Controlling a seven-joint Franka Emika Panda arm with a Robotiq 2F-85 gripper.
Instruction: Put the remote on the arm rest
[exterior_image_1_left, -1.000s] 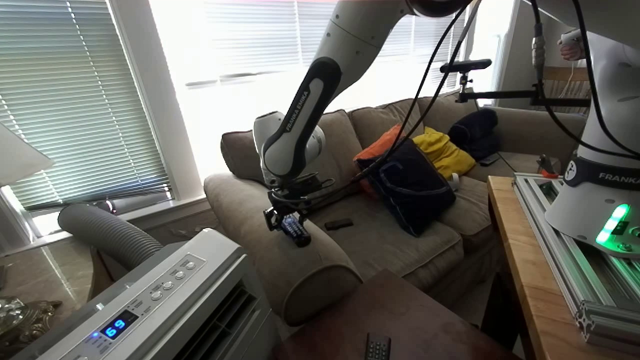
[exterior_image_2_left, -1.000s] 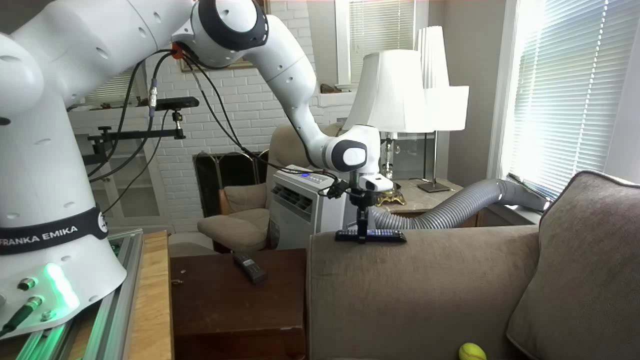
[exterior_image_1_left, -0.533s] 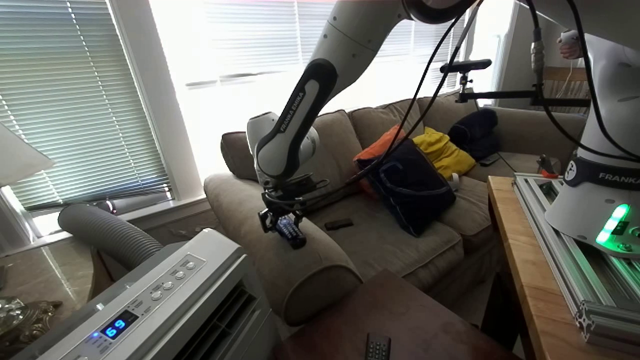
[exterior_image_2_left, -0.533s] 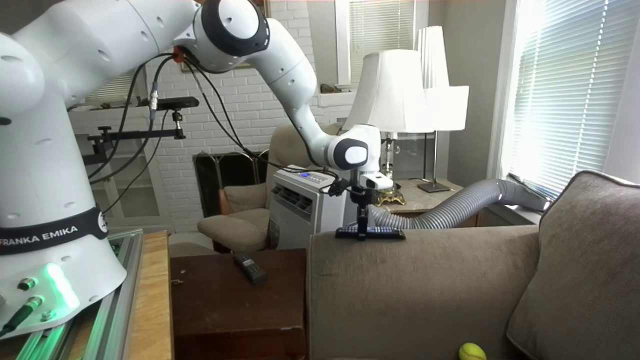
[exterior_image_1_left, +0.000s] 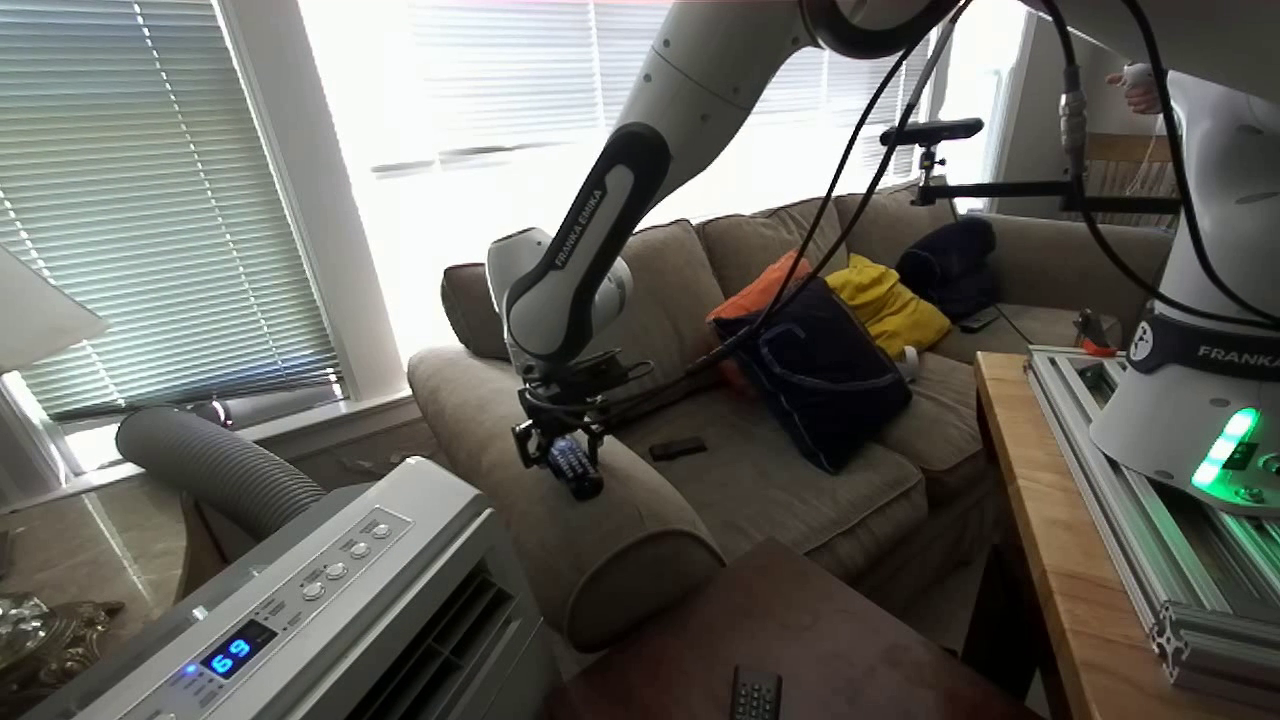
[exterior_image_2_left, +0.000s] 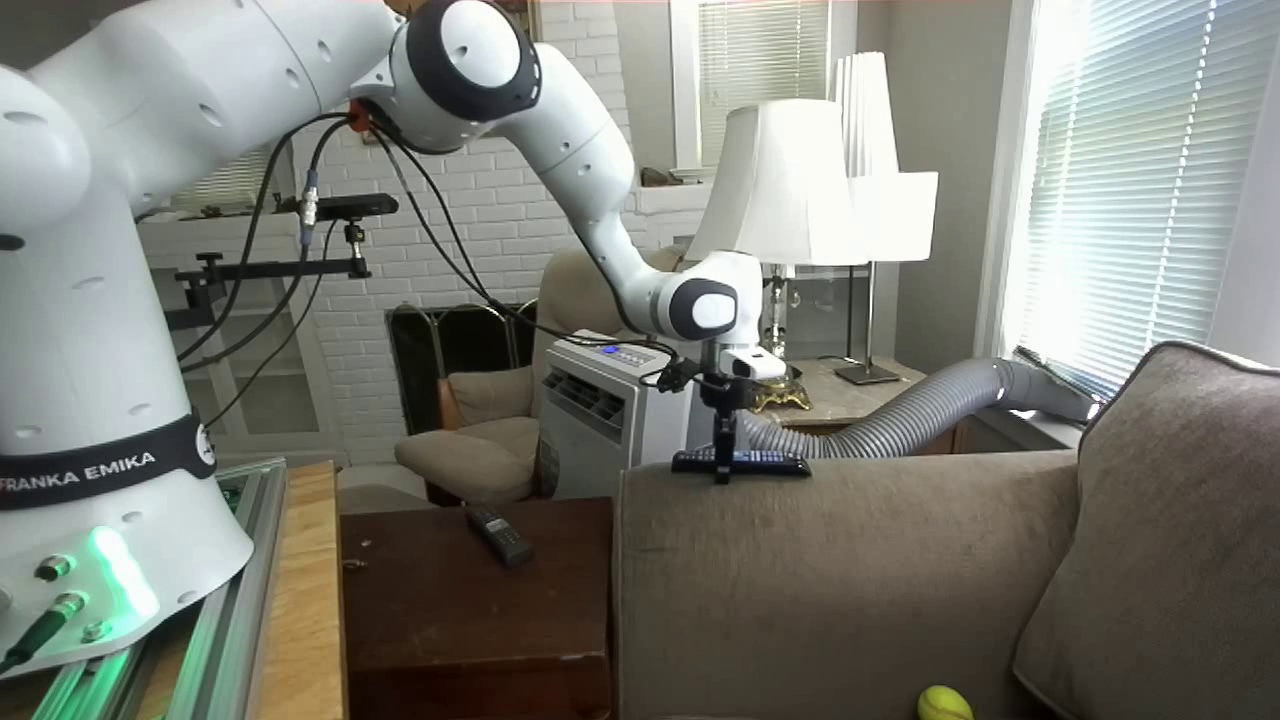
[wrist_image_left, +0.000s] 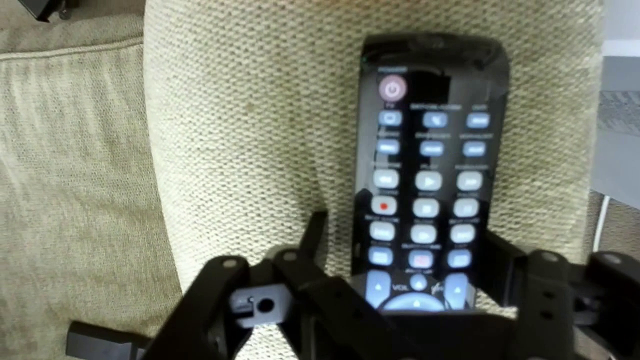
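The black remote (wrist_image_left: 430, 165) with pale buttons lies on top of the taupe arm rest (wrist_image_left: 235, 125) in the wrist view. In both exterior views the remote (exterior_image_1_left: 573, 468) (exterior_image_2_left: 775, 464) is at the top of the rolled arm rest (exterior_image_1_left: 630, 530) (exterior_image_2_left: 850, 560). My gripper (wrist_image_left: 406, 227) is around it, one finger on each side. The left finger stands apart from the remote with fabric showing between. The right finger is at its edge, touching or very close. The gripper (exterior_image_1_left: 561, 445) hides the remote's near end. It is low over the arm rest (exterior_image_2_left: 723, 472).
Another dark remote (exterior_image_1_left: 678, 449) lies on the seat cushion. A handset (exterior_image_2_left: 500, 535) lies on the brown table (exterior_image_2_left: 480, 610). The white air conditioner (exterior_image_1_left: 400, 560) stands beside the arm rest. Pillows (exterior_image_1_left: 820, 380) lie along the sofa. A tennis ball (exterior_image_2_left: 943, 703) is on the seat.
In an exterior view the gripper and remote have shifted a little left over the arm rest. The fingers look slightly wider apart now.
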